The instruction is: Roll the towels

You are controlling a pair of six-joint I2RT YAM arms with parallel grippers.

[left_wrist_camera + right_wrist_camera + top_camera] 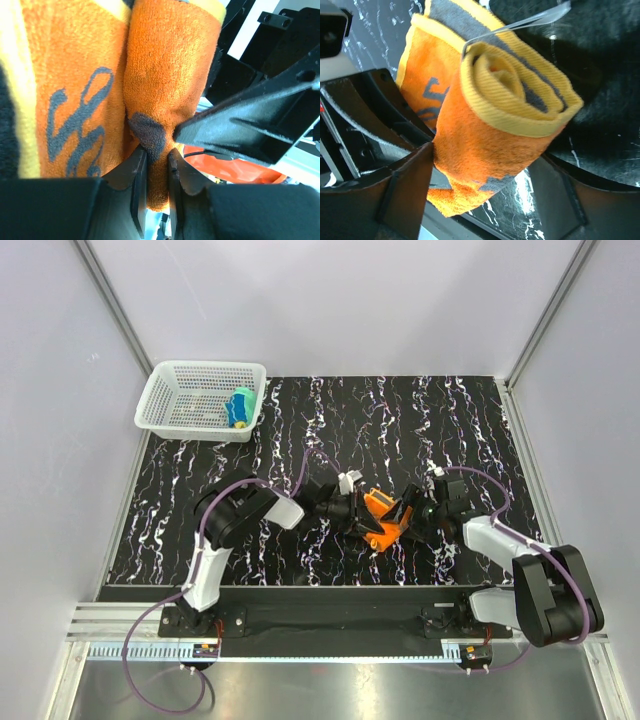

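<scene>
The orange towel (383,514) with grey marks and a yellow rim is rolled up and held above the black marbled mat, between both grippers. My left gripper (358,510) pinches a fold of it; in the left wrist view the orange towel (165,75) hangs with its lower edge clamped between the jaws of the left gripper (156,175). My right gripper (408,512) is closing on the roll's other side; in the right wrist view the orange towel (490,135) sits between the fingers of the right gripper (485,185). The blue and teal towel (240,407) with a bit of yellow lies rolled in the basket.
The white mesh basket (168,412) stands at the mat's far left corner. The black marbled mat (300,420) covers the table between grey walls. The two arms meet close together at the mat's front middle.
</scene>
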